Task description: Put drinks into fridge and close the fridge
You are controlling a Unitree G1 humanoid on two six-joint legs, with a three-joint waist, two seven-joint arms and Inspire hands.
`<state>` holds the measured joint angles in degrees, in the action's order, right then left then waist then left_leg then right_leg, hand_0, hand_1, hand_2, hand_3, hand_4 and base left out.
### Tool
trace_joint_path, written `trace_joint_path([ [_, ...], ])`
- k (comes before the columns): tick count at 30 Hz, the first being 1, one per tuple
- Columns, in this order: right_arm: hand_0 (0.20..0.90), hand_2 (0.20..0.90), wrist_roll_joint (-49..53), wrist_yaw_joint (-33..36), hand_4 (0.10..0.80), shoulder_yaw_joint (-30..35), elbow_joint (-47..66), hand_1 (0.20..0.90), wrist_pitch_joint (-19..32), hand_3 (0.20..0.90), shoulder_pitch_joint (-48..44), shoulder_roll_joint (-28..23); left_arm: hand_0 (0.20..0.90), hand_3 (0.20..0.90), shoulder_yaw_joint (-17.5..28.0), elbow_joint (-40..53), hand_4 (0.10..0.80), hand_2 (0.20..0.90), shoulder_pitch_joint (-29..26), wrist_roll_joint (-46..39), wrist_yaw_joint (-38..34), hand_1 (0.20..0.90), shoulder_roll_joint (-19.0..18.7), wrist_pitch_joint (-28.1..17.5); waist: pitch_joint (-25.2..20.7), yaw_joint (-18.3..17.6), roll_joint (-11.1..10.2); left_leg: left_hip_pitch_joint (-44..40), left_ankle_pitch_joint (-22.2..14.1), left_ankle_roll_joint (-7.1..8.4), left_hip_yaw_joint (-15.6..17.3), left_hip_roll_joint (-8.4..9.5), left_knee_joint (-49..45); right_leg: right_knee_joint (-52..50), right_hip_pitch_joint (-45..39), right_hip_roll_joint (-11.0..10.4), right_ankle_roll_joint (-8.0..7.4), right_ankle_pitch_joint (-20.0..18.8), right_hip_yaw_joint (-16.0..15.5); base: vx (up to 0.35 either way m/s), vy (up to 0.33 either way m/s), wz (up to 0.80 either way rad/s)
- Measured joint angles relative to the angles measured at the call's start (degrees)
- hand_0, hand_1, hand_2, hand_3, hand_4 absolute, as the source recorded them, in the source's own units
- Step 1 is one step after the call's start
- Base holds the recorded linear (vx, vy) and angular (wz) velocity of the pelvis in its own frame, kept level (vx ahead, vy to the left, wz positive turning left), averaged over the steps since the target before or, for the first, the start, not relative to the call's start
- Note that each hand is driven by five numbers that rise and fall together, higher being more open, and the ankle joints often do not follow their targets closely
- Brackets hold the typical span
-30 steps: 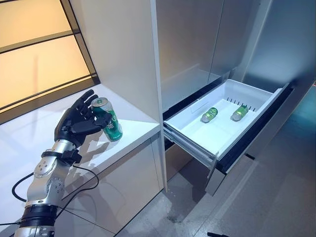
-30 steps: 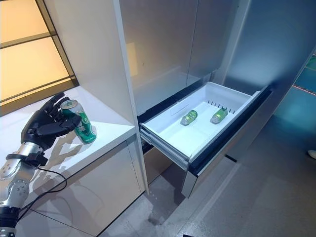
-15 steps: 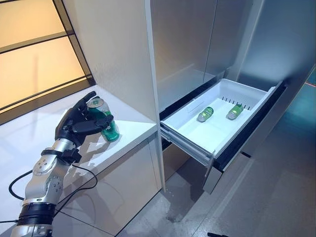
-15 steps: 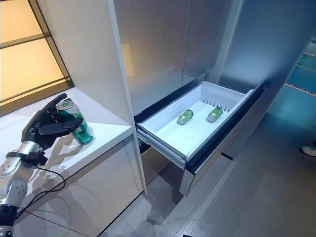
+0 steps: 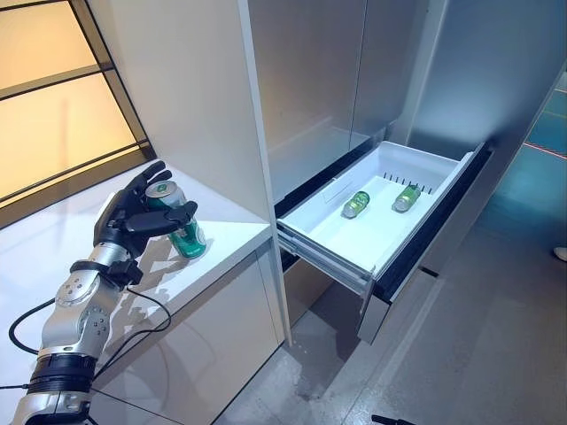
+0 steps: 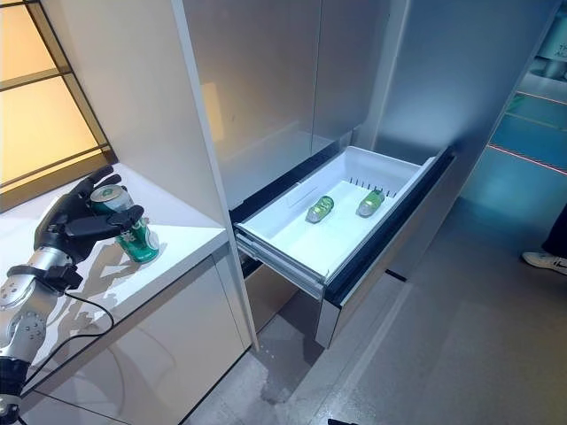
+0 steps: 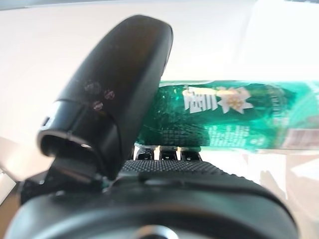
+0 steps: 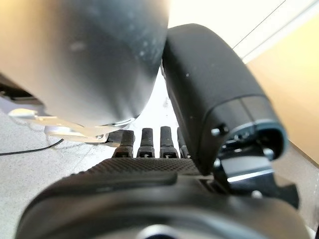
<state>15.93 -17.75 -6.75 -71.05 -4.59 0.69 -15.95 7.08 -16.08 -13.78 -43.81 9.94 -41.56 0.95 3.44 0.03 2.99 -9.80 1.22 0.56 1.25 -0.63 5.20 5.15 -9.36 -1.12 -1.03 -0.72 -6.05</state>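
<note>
A green can [image 5: 187, 238] stands tilted on the white counter [image 5: 221, 252], left of the fridge. My left hand [image 5: 122, 221] is open around it, fingers behind its top and thumb across its front. In the left wrist view the thumb [image 7: 114, 99] overlaps the can [image 7: 239, 117]. The fridge's white drawer [image 5: 326, 251] is pulled open at lower right. Two green drinks [image 5: 356, 204] [image 5: 407, 197] lie on their sides in it. My right hand [image 8: 209, 94] shows in its wrist view with relaxed fingers and holds nothing.
A tall white cabinet panel [image 5: 199, 97] rises between the counter and the fridge. The grey fridge doors [image 5: 337, 71] above the drawer are shut. Grey floor [image 5: 496, 336] lies in front of the drawer. A person's shoe [image 6: 542, 260] shows at far right.
The camera has swung, shifting the whole picture left. My left thumb is still across the front of the can, which stays on the counter.
</note>
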Motion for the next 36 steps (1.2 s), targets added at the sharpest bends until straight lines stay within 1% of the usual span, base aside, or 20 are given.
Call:
trace_joint_path([
  [6,0.900,0.900,0.09,0.00,0.800,0.01,-0.02,0.900,-0.02,0.900,-0.04,0.00,0.900,0.900,-1.53,-1.49,0.800,0.900,-2.24,0.24,-0.67,0.900,0.00,0.00,-0.05,-0.26,-0.01,-0.03,0.00,0.00,0.10,0.01,-0.01,-0.01,0.02,0.02,0.15,-0.16,0.11,0.000,0.000,0.00],
  [23,0.900,0.900,1.47,0.00,0.800,-0.06,-0.28,0.900,-0.66,0.900,0.02,0.00,0.900,0.900,-2.40,-7.77,0.800,0.900,-3.04,3.37,-0.49,0.900,-0.01,0.01,-0.81,-0.37,-0.12,-0.12,-0.02,-0.05,1.41,-0.05,0.00,0.00,0.60,0.09,-0.15,-0.51,1.46,0.006,-0.007,-0.04],
  [28,0.900,0.900,1.80,0.01,0.800,-0.06,-0.37,0.900,-0.88,0.900,0.07,-0.01,0.900,0.900,-4.38,-8.20,0.800,0.900,-3.85,3.54,-0.53,0.900,-0.63,0.01,-0.90,-0.40,-0.25,-0.13,-0.02,-0.05,1.49,-0.03,0.01,0.00,0.69,0.08,-0.18,-0.55,1.54,0.000,0.000,0.00],
  [36,0.900,0.900,1.91,0.01,0.800,-0.06,-0.35,0.900,-1.10,0.900,0.04,-0.01,0.900,0.900,-4.44,-8.37,0.800,0.900,-3.85,3.09,-0.54,0.900,-0.63,0.03,-0.94,-0.41,-0.33,-0.12,-0.03,-0.06,1.53,-0.03,0.00,0.00,0.67,0.08,-0.18,-0.56,1.61,0.000,0.000,0.00],
])
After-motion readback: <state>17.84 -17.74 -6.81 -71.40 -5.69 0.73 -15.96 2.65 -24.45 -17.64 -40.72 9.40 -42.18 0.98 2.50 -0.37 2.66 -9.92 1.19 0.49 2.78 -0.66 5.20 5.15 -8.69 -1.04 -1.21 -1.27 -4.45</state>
